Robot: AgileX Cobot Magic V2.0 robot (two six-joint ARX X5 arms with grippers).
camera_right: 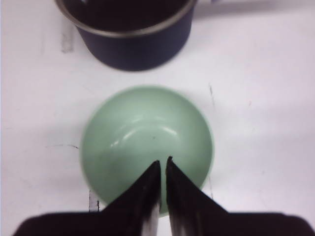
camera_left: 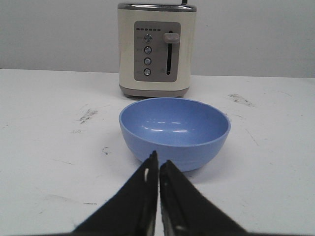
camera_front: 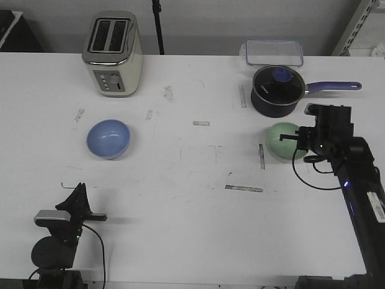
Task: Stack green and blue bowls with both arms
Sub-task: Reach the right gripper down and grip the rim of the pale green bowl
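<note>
The blue bowl is plain light periwinkle, the green bowl pale mint. The saucepan is dark navy with a purple-blue handle. The toaster is cream with silver trim. The table is white with grey scuffs. Both arms are black.

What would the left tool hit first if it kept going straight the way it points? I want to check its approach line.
Most likely the blue bowl: the left tool, shut, points at its near wall, with the toaster farther behind. The gap between tool and bowl is hard to judge.
</note>
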